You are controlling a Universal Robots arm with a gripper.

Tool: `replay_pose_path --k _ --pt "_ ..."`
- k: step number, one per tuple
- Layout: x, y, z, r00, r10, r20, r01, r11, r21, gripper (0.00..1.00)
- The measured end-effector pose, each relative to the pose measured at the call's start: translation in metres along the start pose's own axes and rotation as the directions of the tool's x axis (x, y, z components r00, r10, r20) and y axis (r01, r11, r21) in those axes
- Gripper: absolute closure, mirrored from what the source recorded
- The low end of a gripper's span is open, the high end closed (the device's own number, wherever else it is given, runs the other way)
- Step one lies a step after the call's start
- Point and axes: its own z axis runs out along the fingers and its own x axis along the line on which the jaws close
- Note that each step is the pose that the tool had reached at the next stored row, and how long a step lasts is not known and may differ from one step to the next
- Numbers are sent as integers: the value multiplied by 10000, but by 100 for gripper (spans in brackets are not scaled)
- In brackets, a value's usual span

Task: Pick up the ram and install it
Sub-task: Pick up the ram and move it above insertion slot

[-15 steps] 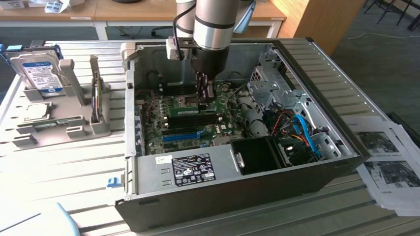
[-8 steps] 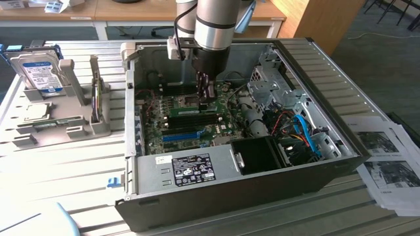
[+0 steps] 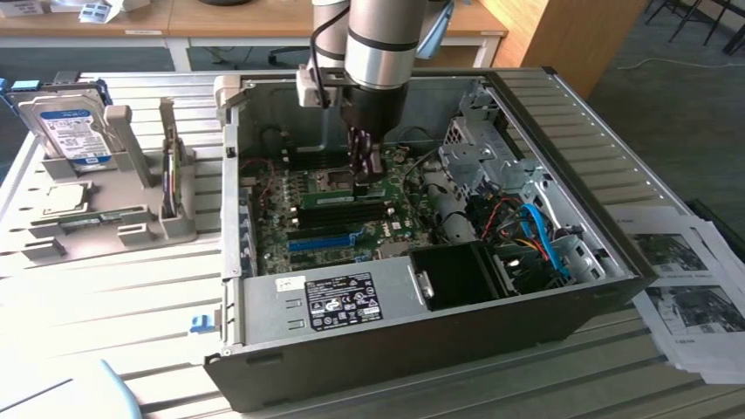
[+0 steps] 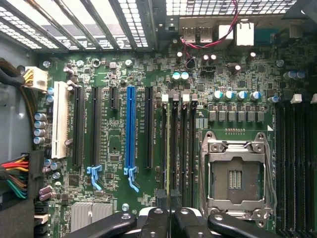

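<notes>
Nearest the wrist camera, the black gripper [image 4: 167, 214] is clenched on the ram [image 4: 168, 148]. The ram shows edge-on as a thin pale green strip running straight out from between the jaws. It lies along the first of a row of black memory slots [image 4: 184, 148] on the green motherboard [image 4: 119, 148]. Whether its lower edge has entered that slot cannot be told.

The step in hand appears to be installing: the pick-up is done and the stick is lined up over its slot. Seating it would likely call for keeping the stick square to the slot and pressing straight down.

Just beside the slots sits the empty silver processor socket [image 4: 235, 173], and on their other side a long blue slot [image 4: 131, 129].

Farther back, the exterior view shows the arm reaching down into the open computer case [image 3: 582, 131]. The gripper [image 3: 365, 170] is low over the board. Well apart, on the exterior view's left, a grey holder [image 3: 117, 231] carries a blue-labelled hard drive [image 3: 70, 131].
</notes>
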Motion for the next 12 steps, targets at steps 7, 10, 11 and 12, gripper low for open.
replay_pose_path --k 7,10,11,12 --pt "-1 41 6 10000 -2 1 2 10000 4 89" --pt "0 45 5 10000 -4 -1 4 10000 4 89" --pt "0 45 7 10000 -4 -1 4 10000 4 89" --pt "0 45 16 10000 -4 0 4 10000 5 89"
